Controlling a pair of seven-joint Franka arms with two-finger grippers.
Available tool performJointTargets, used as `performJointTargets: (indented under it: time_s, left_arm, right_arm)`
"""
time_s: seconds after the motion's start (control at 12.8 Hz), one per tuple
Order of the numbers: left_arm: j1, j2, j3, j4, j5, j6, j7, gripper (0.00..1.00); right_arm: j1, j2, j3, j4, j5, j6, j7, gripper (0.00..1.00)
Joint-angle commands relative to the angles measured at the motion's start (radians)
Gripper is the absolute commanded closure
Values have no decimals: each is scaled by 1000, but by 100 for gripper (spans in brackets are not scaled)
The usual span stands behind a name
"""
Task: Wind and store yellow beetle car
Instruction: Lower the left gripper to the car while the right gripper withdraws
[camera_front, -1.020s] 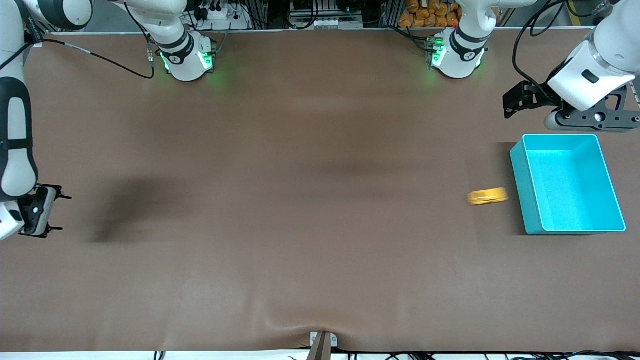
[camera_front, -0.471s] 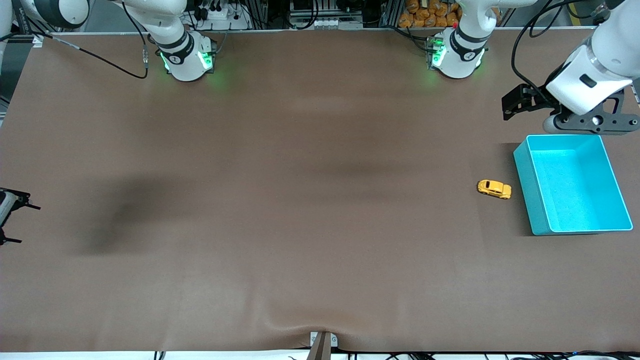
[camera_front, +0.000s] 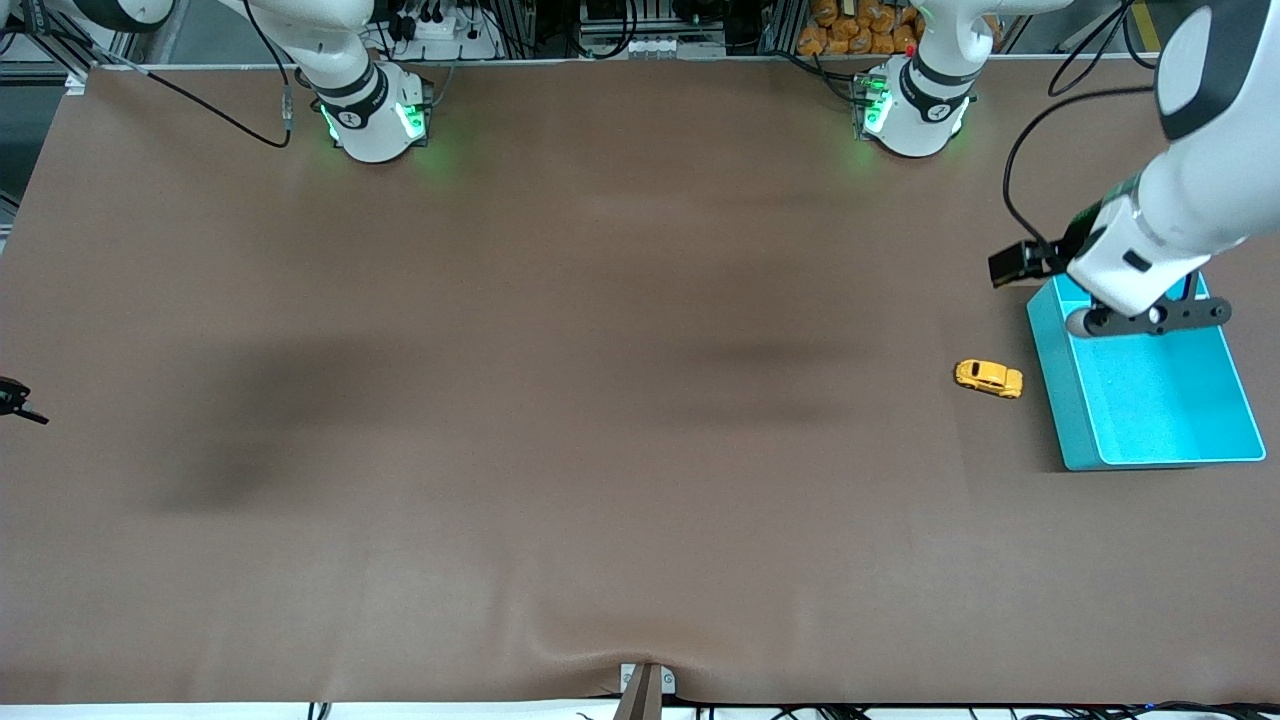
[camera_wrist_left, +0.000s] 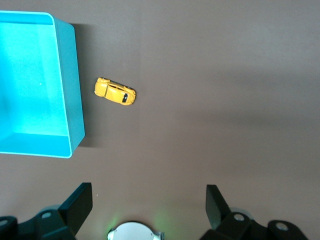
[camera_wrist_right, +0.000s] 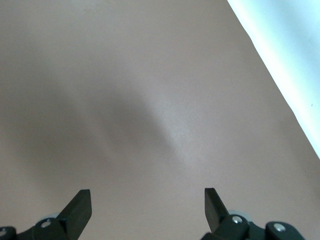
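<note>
Two arms, both claws released and grasping nothing. Yellow beetle car (camera_front: 988, 378) on its wheels on brown worktop (camera_front: 600, 400), just beside the turquoise bin (camera_front: 1240, 400), on the bin's side toward the right arm's end, apart from its wall, not touching. Same car seen in left wrist view (camera_wrist_left: 115, 92), nearly end-on to the bin wall (camera_wrist_left: 75, 90), small gap between. Bin upright, open top, nothing inside, at the left arm's end of the worktop.

Left claw (camera_front: 1150, 316) up in the air over the bin's end nearest the arm bases, fingers spread wide; both finger tips (camera_wrist_left: 80, 200) visible in left wrist view with bare worktop between them. Car well clear of that claw.

Right claw (camera_front: 15, 398) barely in view at the edge of the front view, at the right arm's end of the worktop, arm waiting. Right wrist view: right claw (camera_wrist_right: 147, 200) with fingers (camera_wrist_right: 80, 202) apart, only bare worktop under it plus a pale strip (camera_wrist_right: 285, 55) along the worktop's edge.

Black cable (camera_front: 1020, 170) looping off left arm's wrist.
</note>
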Motion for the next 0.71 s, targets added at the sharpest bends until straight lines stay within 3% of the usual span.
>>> performJointTargets:
  time_s: [0.0, 0.39, 0.63]
  left_arm:
    - [18, -41, -4, -141, -6, 121, -47, 0]
    - [67, -35, -4, -339, -6, 353, -202, 0]
    - [70, 23, 0, -371, -6, 431, -338, 0]
  right_arm:
    - [21, -29, 3, -9, 16, -32, 132, 0]
    - [55, -79, -6, -9, 0, -111, 370, 0]
    - [66, -93, -6, -9, -3, -171, 502, 0]
